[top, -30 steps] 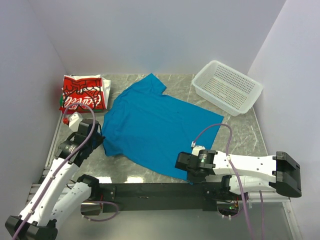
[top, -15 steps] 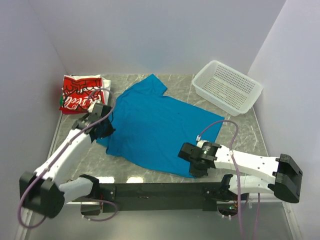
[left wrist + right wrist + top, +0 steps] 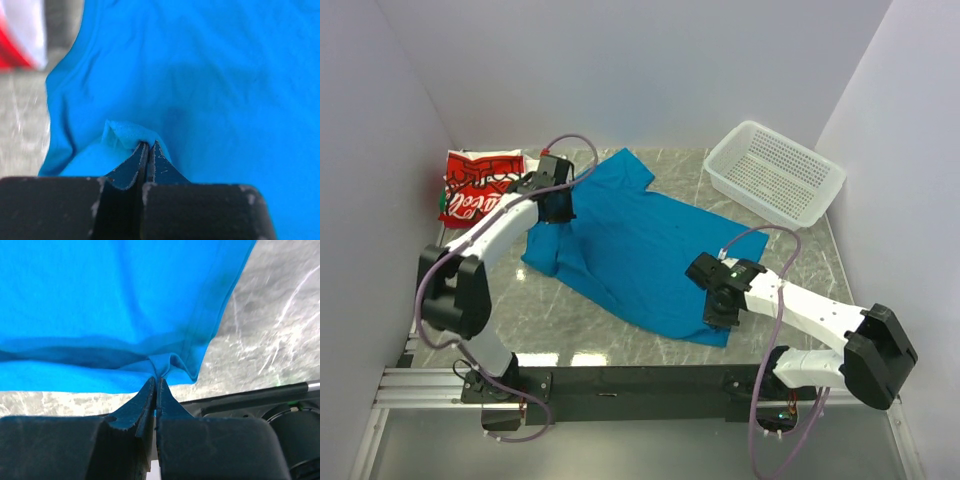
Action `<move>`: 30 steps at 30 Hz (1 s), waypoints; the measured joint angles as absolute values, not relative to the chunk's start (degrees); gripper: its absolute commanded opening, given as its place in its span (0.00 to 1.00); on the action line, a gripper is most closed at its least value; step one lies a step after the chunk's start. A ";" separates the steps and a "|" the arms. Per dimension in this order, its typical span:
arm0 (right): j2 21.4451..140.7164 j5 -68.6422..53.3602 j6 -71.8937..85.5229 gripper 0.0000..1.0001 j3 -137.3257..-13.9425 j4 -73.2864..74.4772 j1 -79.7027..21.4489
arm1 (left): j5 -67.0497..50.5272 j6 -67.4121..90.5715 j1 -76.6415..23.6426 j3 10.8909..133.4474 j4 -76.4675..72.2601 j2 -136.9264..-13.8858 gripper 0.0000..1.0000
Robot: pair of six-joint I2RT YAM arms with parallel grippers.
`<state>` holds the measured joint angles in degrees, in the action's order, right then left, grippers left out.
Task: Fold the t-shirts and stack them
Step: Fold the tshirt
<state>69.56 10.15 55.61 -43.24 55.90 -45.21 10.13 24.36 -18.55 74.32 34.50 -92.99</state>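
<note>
A bright-blue t-shirt (image 3: 640, 240) lies spread across the middle of the marble table. My left gripper (image 3: 560, 208) is shut on a pinch of its left edge (image 3: 125, 135), lifted over the shirt's upper left part. My right gripper (image 3: 720, 300) is shut on the shirt's near right hem (image 3: 172, 362), held just above the table. A folded red-and-white t-shirt (image 3: 480, 188) with white script lettering sits at the back left corner, and its blurred edge (image 3: 20, 35) shows in the left wrist view.
A white perforated plastic basket (image 3: 775, 175) stands at the back right. Grey walls close in on the left, back and right. The black rail (image 3: 640, 382) holding the arm bases runs along the near table edge (image 3: 250, 395).
Both arms have swung away from the near edge toward the back with blue cloth pinched. The shirt's near left edge and near right hem have been carried inward over the shirt.
</note>
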 measured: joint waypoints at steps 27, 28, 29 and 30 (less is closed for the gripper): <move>76.05 11.11 41.10 0.00 -47.77 52.75 -29.87 | 5.19 9.78 -18.94 105.97 37.60 -121.99 0.00; 76.27 11.11 40.91 0.00 -47.86 52.75 -29.67 | 5.54 9.69 -18.98 106.37 37.69 -122.41 0.00; 76.36 11.11 40.71 0.00 -47.97 52.75 -29.54 | 5.82 9.65 -19.00 106.83 37.76 -122.74 0.00; 76.42 11.11 40.51 0.00 -48.12 52.75 -29.34 | 5.93 9.65 -19.00 107.09 37.74 -123.00 0.00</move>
<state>76.42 11.11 40.51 -48.12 52.75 -29.34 5.93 9.65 -19.00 107.09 37.74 -123.00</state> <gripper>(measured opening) 0.054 0.015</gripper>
